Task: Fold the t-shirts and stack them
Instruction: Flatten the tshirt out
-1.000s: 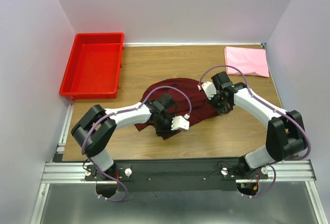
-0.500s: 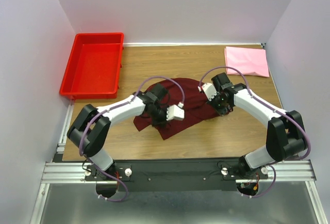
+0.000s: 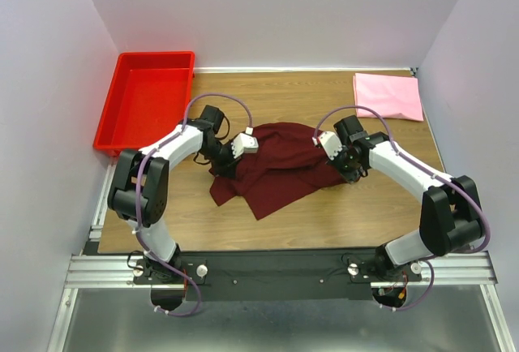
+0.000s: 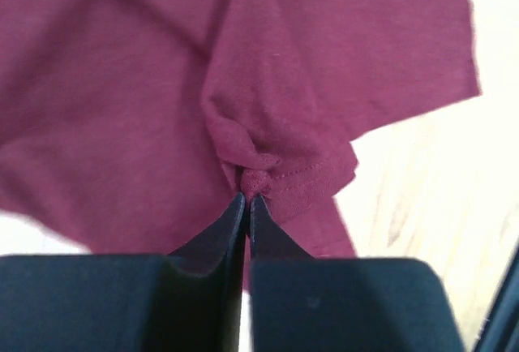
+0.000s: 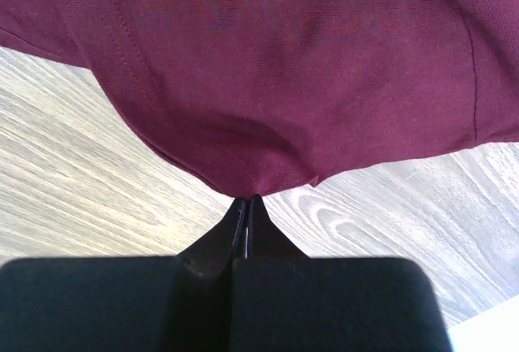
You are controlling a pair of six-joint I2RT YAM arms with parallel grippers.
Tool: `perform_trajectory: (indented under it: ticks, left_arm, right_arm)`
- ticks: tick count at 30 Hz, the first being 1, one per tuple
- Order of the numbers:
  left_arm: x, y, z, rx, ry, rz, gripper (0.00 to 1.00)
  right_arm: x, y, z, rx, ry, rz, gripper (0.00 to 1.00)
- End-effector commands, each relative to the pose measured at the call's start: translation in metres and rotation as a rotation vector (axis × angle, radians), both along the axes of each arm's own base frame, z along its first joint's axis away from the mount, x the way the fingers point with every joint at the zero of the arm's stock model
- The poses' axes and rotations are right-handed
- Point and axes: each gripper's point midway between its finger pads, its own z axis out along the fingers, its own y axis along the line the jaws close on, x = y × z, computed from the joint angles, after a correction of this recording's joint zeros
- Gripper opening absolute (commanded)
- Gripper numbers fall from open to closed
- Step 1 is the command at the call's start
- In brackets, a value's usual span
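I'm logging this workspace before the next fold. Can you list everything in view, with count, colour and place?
maroon t-shirt: one, dark maroon, crumpled at the table's middle
pink t-shirt: one, light pink, folded flat at the far right corner
bin: one, bright red, far left corner
table: one, brown wood grain, under everything
left pincer: one, black, shut on the maroon t-shirt's left hem
right pincer: one, black, shut on the maroon t-shirt's right edge

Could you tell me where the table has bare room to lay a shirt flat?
The wooden table is bare along the far edge between the red plastic bin and the light pink t-shirt, and along the near edge before the dark maroon t-shirt. The middle is crowded: the left gripper and right gripper pinch that shirt.
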Motion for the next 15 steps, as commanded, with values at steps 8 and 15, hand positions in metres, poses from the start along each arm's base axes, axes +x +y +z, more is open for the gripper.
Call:
perform_trajectory:
  ticks: [8, 15]
  left_arm:
    - [-0.039, -0.013, -0.005, -0.091, 0.194, -0.088, 0.48]
    - [-0.025, -0.019, -0.002, -0.102, 0.175, -0.044, 0.51]
  right_arm:
    - [0.0, -0.004, 0.003, -0.015, 0.0, -0.002, 0.01]
    - [0.0, -0.004, 0.003, -0.016, 0.004, 0.001, 0.01]
